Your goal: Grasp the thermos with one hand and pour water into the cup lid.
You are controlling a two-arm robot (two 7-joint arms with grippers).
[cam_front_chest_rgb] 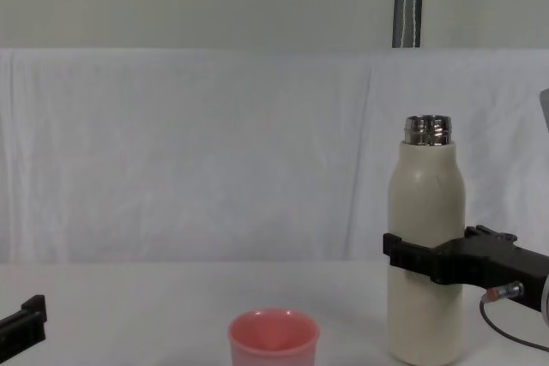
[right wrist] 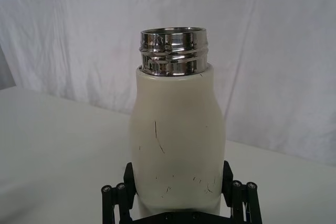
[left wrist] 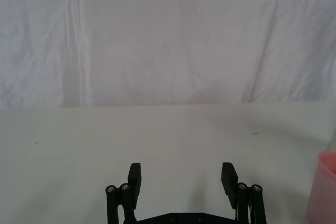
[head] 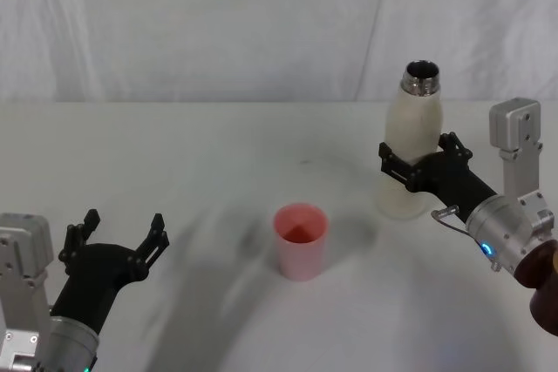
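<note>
While you are reading this moment, your right gripper (head: pixel 417 168) is wrapping its jaws around the middle of the thermos (head: pixel 414 141), one jaw on each side, pressing the cream wall. That thermos is standing upright on the white surface (head: pixel 200 172), and the head view is showing its base still down, just to the right of the cup lid (head: pixel 301 240) and a little behind it. The pink cup lid is sitting upright, mouth open, apart from the bottle.

You are likely dealing with a stiff steel bottle whose matte coat is giving fair friction; if it is holding water it will feel heavy and top-loaded once tilted, so a low hold might let it swing. This hold near mid-body is probably steadier. Its shiny threaded neck (right wrist: pixel 174 51) is open with no cap on, so anything inside can run out early. The cup lid is looking light and easy to knock over.

Your left gripper (head: pixel 113 243) is idling well left of the cup lid, jaws spread wide and empty.

Counting: one thermos, one cup lid, two grippers.
</note>
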